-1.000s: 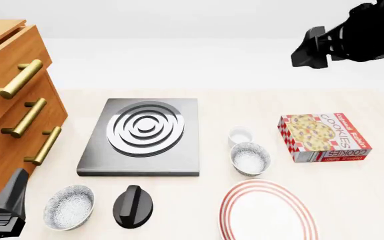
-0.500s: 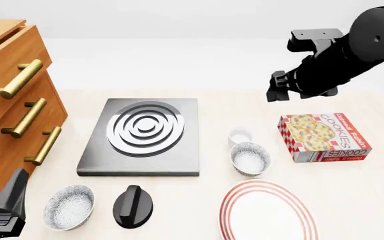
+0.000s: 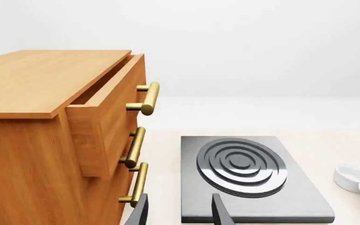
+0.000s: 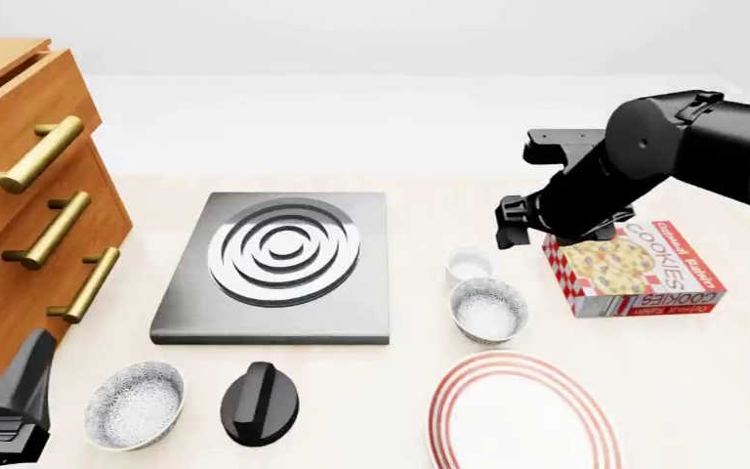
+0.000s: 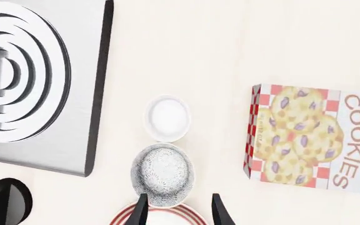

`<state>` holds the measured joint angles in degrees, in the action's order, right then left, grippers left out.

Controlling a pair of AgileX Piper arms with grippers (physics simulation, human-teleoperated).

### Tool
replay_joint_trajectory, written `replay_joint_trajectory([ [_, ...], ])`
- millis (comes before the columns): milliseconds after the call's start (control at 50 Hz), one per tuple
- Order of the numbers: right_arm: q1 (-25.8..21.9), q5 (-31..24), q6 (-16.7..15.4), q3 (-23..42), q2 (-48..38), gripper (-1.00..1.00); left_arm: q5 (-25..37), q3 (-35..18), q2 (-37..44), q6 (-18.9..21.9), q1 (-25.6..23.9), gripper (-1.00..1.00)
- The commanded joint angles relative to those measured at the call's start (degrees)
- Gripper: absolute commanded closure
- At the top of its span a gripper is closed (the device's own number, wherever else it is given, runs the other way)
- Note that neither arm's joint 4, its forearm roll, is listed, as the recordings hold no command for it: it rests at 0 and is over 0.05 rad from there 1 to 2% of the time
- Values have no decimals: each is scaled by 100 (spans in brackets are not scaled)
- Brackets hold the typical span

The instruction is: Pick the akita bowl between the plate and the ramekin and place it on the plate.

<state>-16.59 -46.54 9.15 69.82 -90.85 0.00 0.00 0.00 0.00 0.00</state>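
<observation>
The akita bowl sits on the table between the ramekin, just beyond it, and the red-ringed plate, nearer the camera; it seems to touch neither. The right gripper hangs in the air above the ramekin, beside the cookie box, its fingers apart and holding nothing (the wrist view looks straight down on bowl and ramekin). The left gripper stays low at the near left edge, by the wooden drawer unit; its fingers are also apart and empty. A second speckled bowl lies near it, next to a black knob, before the hob plate.
</observation>
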Motion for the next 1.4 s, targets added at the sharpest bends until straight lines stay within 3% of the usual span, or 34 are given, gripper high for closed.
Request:
replay_joint_trajectory([
  [20,-17,267,112,-333,-197,-100,0,0,0,0,0,-100],
  [680,403,726,51,-591,-480,-100,0,0,0,0,0,-100],
  [860,160,849,306,-711,-568,-100,0,0,0,0,0,-100],
  [880,-47,832,549,-706,-606,-100,0,0,0,0,0,-100],
  [980,83,847,322,-775,-509,-100,0,0,0,0,0,-100],
  [1000,-17,843,419,-778,-536,-100,0,0,0,0,0,-100],
  [1020,-332,838,736,-788,-631,-100,0,0,0,0,0,-100],
  [1060,52,891,367,-829,-541,-100,0,0,0,0,0,-100],
  [1180,-14,998,465,-883,-701,-100,0,0,0,0,0,-100],
  [1400,192,1056,300,-872,-734,-100,0,0,0,0,0,-100],
])
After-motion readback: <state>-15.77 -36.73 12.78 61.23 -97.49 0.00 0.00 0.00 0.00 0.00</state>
